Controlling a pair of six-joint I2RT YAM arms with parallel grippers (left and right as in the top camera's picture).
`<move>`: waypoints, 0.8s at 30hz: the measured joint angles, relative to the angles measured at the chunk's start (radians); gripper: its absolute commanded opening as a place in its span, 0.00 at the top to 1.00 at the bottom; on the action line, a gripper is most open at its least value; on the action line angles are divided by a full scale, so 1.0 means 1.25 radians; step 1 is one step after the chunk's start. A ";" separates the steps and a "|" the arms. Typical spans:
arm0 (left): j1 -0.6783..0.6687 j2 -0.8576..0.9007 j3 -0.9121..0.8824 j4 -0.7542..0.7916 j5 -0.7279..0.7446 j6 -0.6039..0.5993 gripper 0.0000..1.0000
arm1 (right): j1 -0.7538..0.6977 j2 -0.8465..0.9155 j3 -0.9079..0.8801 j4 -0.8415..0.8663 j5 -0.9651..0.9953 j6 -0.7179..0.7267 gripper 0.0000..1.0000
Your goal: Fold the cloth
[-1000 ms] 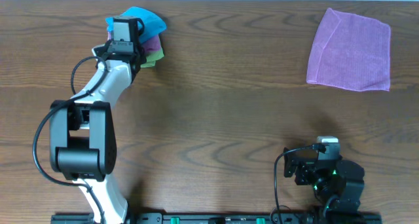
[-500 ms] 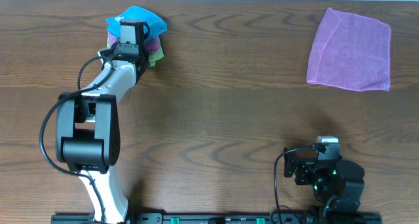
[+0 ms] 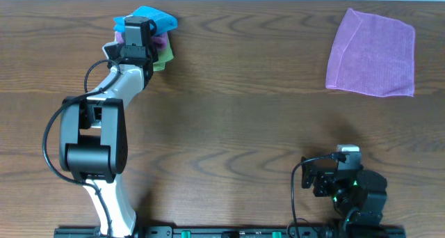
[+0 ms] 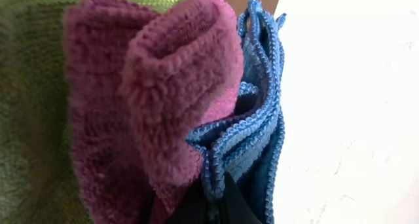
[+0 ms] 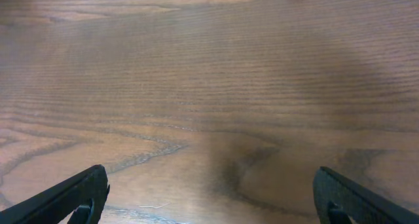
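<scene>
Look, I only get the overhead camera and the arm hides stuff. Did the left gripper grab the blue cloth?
Observer: Yes. The left wrist view shows the left gripper shut on the bunched edge of the blue cloth.
Operator: Is it grabbing the purple one too?
Observer: The small purple cloth is bunched right against the blue one. I can't tell if it's caught too.
Operator: And the other gripper?
Observer: The right wrist view shows the right gripper open, with only bare table below.

White-and-black left arm (image 3: 94,127) carries a looping black cable (image 3: 47,137); right arm (image 3: 348,189) is black, possibly green-lit.
</scene>
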 measured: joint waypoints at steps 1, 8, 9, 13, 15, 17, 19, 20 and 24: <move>0.000 -0.001 0.000 0.000 0.000 0.000 0.94 | 0.000 0.000 0.000 0.000 0.000 0.000 0.01; 0.004 -0.022 0.000 -0.045 0.004 0.000 0.92 | 0.000 0.000 0.000 0.000 0.000 0.000 0.01; 0.005 -0.025 0.000 -0.061 0.006 0.000 0.92 | 0.000 0.000 0.000 0.000 0.000 0.000 0.01; 0.006 -0.032 0.000 -0.124 0.010 0.003 0.79 | 0.000 0.000 0.000 0.000 0.000 0.000 0.01; 0.007 -0.033 0.000 -0.143 0.016 0.004 0.52 | 0.000 0.000 0.000 0.000 0.000 0.000 0.01; 0.009 -0.033 0.000 -0.152 0.020 0.001 0.05 | 0.000 0.000 0.000 0.000 0.000 0.000 0.01; 0.011 -0.033 0.000 -0.154 0.022 0.002 0.05 | 0.000 0.000 0.000 0.000 0.000 0.000 0.01; 0.013 -0.034 0.000 -0.153 0.022 0.002 0.05 | 0.000 0.000 0.000 0.000 0.000 0.000 0.01; 0.013 -0.045 0.000 -0.154 0.025 0.047 0.05 | 0.000 0.000 0.000 0.000 0.000 0.000 0.01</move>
